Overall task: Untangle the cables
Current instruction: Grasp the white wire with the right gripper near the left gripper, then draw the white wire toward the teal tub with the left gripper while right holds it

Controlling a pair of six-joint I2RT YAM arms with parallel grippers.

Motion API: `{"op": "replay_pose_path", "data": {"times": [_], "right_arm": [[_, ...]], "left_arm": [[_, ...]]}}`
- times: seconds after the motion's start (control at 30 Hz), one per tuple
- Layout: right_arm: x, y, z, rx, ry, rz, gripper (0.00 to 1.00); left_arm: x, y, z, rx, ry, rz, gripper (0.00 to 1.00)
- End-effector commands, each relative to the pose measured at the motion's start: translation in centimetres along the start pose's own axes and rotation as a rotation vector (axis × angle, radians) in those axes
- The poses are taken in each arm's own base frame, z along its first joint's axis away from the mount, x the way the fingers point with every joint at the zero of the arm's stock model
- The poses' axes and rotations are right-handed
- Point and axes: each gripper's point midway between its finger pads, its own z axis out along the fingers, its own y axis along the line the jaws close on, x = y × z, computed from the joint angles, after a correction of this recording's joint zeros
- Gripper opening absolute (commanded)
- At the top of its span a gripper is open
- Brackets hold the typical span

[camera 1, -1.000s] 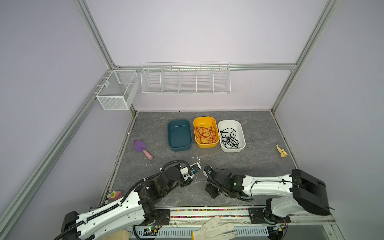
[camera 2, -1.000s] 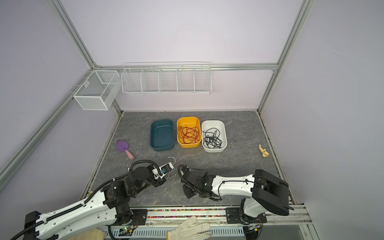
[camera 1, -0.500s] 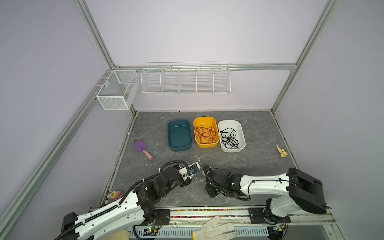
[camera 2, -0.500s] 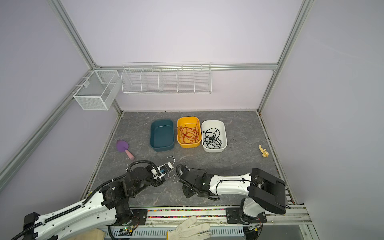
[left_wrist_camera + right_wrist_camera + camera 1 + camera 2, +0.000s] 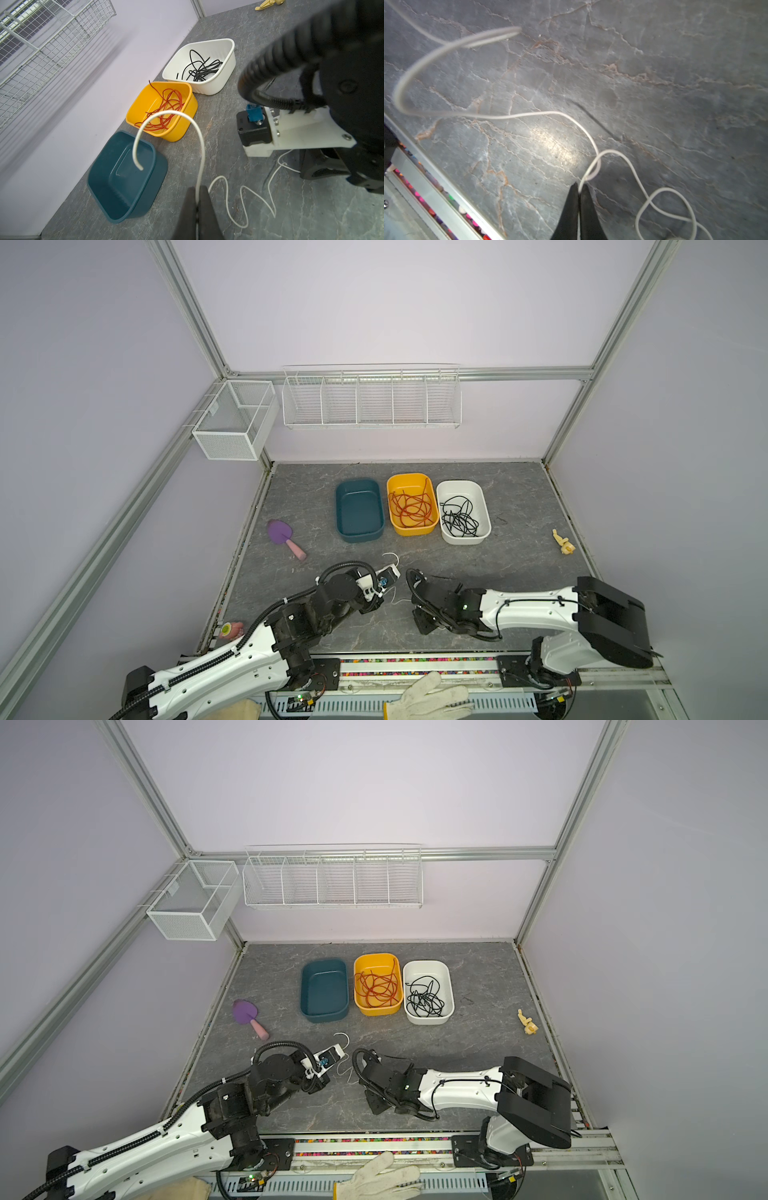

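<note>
At the near edge of the grey table [image 5: 519, 497], between the two arms, I have a single white cable [image 5: 203, 149]. My left gripper [image 5: 197, 188] is pinched tight on it. Past the tips the free end arches up and curls over in front of the teal bin [image 5: 112, 182]. The rest of the cable snakes loosely over the table to my right gripper [image 5: 579, 186]. Its jaws are also closed, with the cable nipped between the tips, and just beside them the cable crosses itself in small loops. Farther back, three bins stand side by side. The red-orange cables [image 5: 411, 510] lie in the yellow bin [image 5: 409, 477] and the black cables [image 5: 457, 518] in the white bin [image 5: 459, 483], with the teal bin to their left.
</note>
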Motion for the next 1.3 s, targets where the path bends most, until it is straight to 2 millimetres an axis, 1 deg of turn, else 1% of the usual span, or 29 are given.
{"op": "replay_pose_path", "data": {"times": [0.0,0.17,0.3,0.37,0.47,0.6,0.77,0.87,0.97,1.1,1.27], "right_arm": [[-1.0,-0.1,-1.3,0.017,-0.040,-0.001,0.06],[-1.8,-0.8,-2.9,0.026,-0.076,-0.025,0.06],[-2.0,-1.3,-3.6,0.013,-0.090,-0.012,0.06],[-2.2,-2.1,-4.2,0.033,-0.100,-0.009,0.06],[-2.4,-2.9,-5.1,0.010,-0.115,0.016,0.06],[-2.8,-4.2,-6.7,-0.016,-0.137,0.051,0.06],[-3.3,-5.0,-9.2,-0.057,-0.191,0.071,0.06],[-3.5,-5.6,-10.5,-0.061,-0.220,0.084,0.06],[-3.4,-6.4,-11.5,-0.051,-0.238,0.098,0.06],[-3.2,-7.2,-12.5,-0.050,-0.255,0.118,0.06],[-2.8,-7.6,-12.9,-0.061,-0.260,0.129,0.06]], "left_arm": [[0.4,-0.4,0.1,0.012,0.009,0.001,0.00],[0.6,-0.5,0.3,0.017,0.020,0.006,0.00],[0.7,-0.6,0.5,0.019,0.029,0.010,0.00],[0.8,-0.6,0.5,0.016,0.034,0.012,0.00],[1.0,-0.7,0.5,0.018,0.039,0.016,0.00],[1.1,-0.8,0.7,0.021,0.050,0.018,0.00],[1.7,-1.0,1.1,0.027,0.088,0.032,0.00],[2.0,-0.7,1.1,0.012,0.107,0.042,0.00],[2.5,0.3,1.0,-0.043,0.136,0.061,0.00],[2.9,2.7,0.5,-0.179,0.171,0.066,0.00],[3.1,5.4,-0.7,-0.316,0.187,0.082,0.00]]}}
